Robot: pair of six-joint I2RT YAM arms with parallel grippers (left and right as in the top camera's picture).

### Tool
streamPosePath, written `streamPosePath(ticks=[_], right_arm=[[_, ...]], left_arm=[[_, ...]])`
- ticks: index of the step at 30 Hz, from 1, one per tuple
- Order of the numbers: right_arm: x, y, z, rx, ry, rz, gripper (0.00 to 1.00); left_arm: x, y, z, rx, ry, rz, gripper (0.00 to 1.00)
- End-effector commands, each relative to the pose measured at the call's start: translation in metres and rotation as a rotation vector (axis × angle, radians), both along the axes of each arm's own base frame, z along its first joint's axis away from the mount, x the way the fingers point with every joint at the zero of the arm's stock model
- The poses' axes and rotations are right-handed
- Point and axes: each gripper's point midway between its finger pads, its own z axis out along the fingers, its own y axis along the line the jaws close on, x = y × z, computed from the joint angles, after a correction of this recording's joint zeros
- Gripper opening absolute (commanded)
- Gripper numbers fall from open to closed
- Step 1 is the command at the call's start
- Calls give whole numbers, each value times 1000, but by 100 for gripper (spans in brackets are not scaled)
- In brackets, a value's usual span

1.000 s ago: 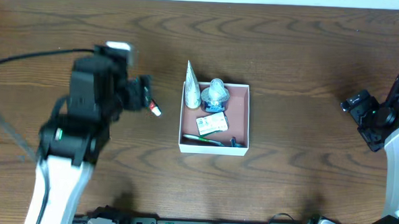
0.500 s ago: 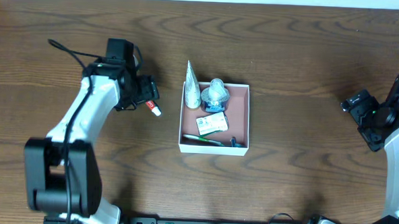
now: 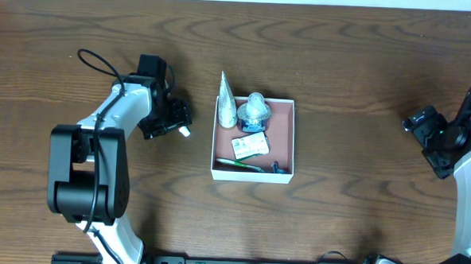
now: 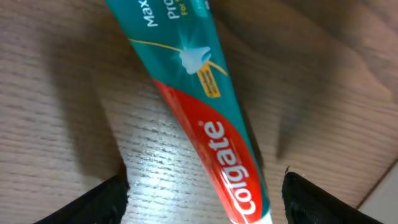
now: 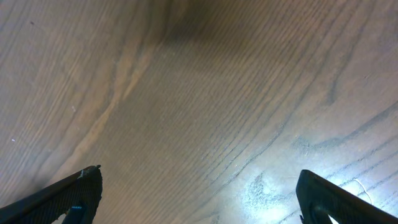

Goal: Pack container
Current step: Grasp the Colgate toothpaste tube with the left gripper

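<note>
Wood-grain brown surface (image 3: pixel 366 66) fills the overhead view, with one arm at each side. Near the middle sits the container (image 3: pixel 251 176), square and shallow, with thin white walls and a dull pinkish inside. It holds several toiletries. A white cone-shaped tube (image 3: pixel 226 106) leans in the far left corner, its tip rising past the rim. Beside it stands a small bottle (image 3: pixel 255 109) with a clear rounded top. A flat white packet (image 3: pixel 251 144) with dark print lies near the centre. A green toothbrush (image 3: pixel 238 163) lies along the near wall.

To the left of the container, apart from it, the left end effector (image 4: pixel 202 196) hangs low over a Colgate toothpaste tube (image 4: pixel 199 106), red and teal, which lies flat on the wood. Its fingers are spread, one at each side of the tube with bare wood showing between each fingertip and the tube.

Far to the right, well apart from the container, the right end effector (image 5: pixel 199 186) is spread wide over bare wood and holds nothing.
</note>
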Motion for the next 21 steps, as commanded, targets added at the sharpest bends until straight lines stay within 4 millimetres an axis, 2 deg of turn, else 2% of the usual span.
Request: streamPosePath(ticks=[1, 4, 5, 7, 11, 14, 15, 17, 21], right_arm=[[-1, -2, 0, -3, 1, 7, 99], [-1, -2, 0, -3, 1, 7, 99], [-1, -2, 0, -3, 1, 7, 99], [-1, -2, 0, -3, 1, 7, 99], [-1, -2, 0, -3, 1, 7, 99], [-1, -2, 0, -3, 1, 7, 99], [-1, -2, 0, -3, 1, 7, 99], [-1, -2, 0, -3, 1, 7, 99], [-1, -2, 0, -3, 1, 7, 99]], left_arm=[[4, 1, -8, -3, 10, 15, 77], [4, 5, -10, 18, 11, 16, 61], [4, 6, -10, 24, 12, 16, 58], [3, 7, -10, 30, 14, 13, 44], [1, 7, -11, 33, 26, 13, 23], [-2, 7, -10, 33, 34, 10, 18], [-2, 7, -9, 34, 33, 5, 14], [-1, 7, -4, 35, 20, -18, 12], [9, 7, 23, 40, -49, -75, 12]])
